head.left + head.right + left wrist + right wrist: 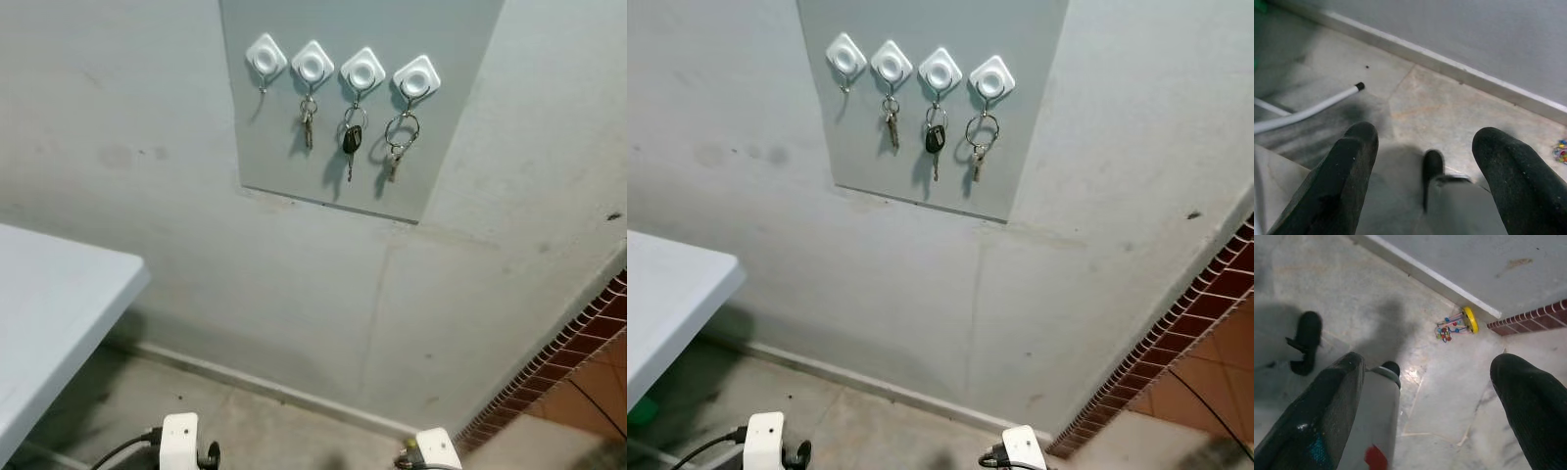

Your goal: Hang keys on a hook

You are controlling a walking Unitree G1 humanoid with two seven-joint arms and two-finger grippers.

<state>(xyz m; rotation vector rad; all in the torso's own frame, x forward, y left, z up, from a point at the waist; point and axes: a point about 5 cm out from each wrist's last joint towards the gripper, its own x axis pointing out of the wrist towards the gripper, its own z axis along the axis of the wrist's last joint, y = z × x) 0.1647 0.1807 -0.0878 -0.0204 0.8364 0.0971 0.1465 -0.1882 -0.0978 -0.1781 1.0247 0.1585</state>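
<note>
We're looking down at four hooks; three carry keys (351, 140), and the free hook (265, 59) sits far above both arms. Left end effector (1425, 166) and right end effector (1440, 396) hang wide open, empty (pointing floorward), left marginally nearer.

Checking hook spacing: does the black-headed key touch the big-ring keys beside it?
Apart. In the left eye view the black-headed key hangs from its own hook, bare grey board showing between it and the big-ring keys.
</note>
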